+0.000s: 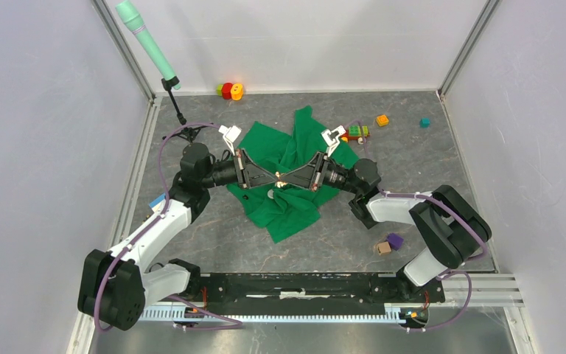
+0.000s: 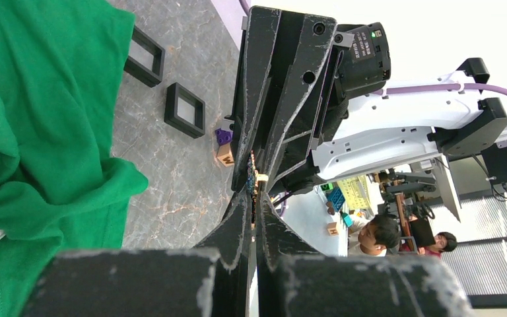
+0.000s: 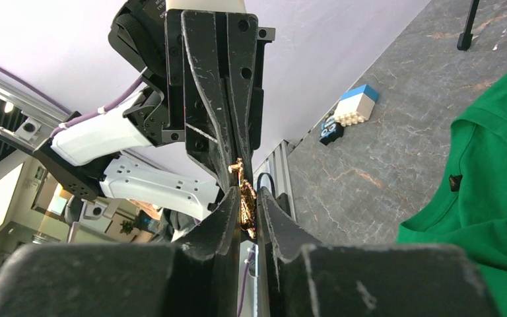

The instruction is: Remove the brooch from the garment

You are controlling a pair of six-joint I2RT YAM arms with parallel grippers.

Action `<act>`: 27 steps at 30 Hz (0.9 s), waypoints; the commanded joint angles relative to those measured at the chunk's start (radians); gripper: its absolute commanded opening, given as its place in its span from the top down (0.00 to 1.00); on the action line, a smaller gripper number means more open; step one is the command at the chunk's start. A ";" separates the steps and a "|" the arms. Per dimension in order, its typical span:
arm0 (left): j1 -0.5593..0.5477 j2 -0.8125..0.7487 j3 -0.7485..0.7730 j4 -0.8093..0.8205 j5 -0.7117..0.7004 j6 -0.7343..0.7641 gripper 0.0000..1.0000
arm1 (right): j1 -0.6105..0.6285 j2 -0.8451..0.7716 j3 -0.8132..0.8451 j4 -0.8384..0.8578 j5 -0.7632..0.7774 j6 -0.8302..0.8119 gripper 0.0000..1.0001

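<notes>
The green garment (image 1: 287, 184) lies crumpled in the middle of the table. It also shows in the left wrist view (image 2: 39, 119) and the right wrist view (image 3: 488, 198). My left gripper (image 1: 273, 178) and right gripper (image 1: 287, 179) meet tip to tip above it. The tiny gold brooch (image 3: 245, 201) sits between the shut fingers of my right gripper (image 3: 244, 208). Its upper end reaches the tips of my left gripper (image 3: 234, 165). In the left wrist view my left gripper (image 2: 256, 201) is shut with the brooch (image 2: 257, 177) at its tips. No cloth shows between either pair of jaws.
Two black square frames (image 2: 185, 109) lie on the table beside the garment. A purple block (image 1: 394, 240) and a tan cube (image 1: 382, 248) sit near the right arm. Toy bricks (image 1: 382, 120) lie at the back right. A green-handled stand (image 1: 147, 44) is at the back left.
</notes>
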 commanded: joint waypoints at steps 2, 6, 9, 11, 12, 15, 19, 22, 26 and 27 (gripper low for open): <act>-0.005 -0.026 0.019 0.018 0.039 0.017 0.98 | 0.005 -0.014 0.018 -0.054 0.047 -0.042 0.83; -0.005 -0.030 0.019 0.010 0.036 0.024 0.98 | 0.006 -0.008 0.011 -0.053 0.066 -0.034 0.84; -0.005 -0.030 0.026 -0.027 0.032 0.051 0.98 | 0.005 -0.005 -0.006 -0.007 0.082 -0.011 0.84; -0.005 -0.034 0.026 -0.041 0.029 0.062 0.98 | 0.004 -0.004 -0.014 0.014 0.091 0.001 0.83; -0.004 -0.036 0.027 -0.047 0.024 0.066 0.98 | 0.004 -0.005 -0.017 0.017 0.095 0.002 0.83; -0.005 -0.041 0.028 -0.068 0.015 0.082 0.98 | 0.002 -0.013 -0.030 0.041 0.105 0.008 0.83; -0.004 -0.042 0.029 -0.101 -0.001 0.105 0.98 | -0.002 -0.021 -0.045 0.066 0.110 0.013 0.80; -0.004 -0.041 0.029 -0.101 -0.004 0.108 0.98 | -0.004 -0.025 -0.050 0.078 0.108 0.012 0.77; -0.005 -0.037 0.030 -0.103 -0.007 0.110 0.98 | -0.005 -0.027 -0.051 0.084 0.103 0.013 0.74; -0.005 -0.036 0.029 -0.104 -0.007 0.111 0.98 | -0.005 -0.026 -0.051 0.082 0.103 0.013 0.74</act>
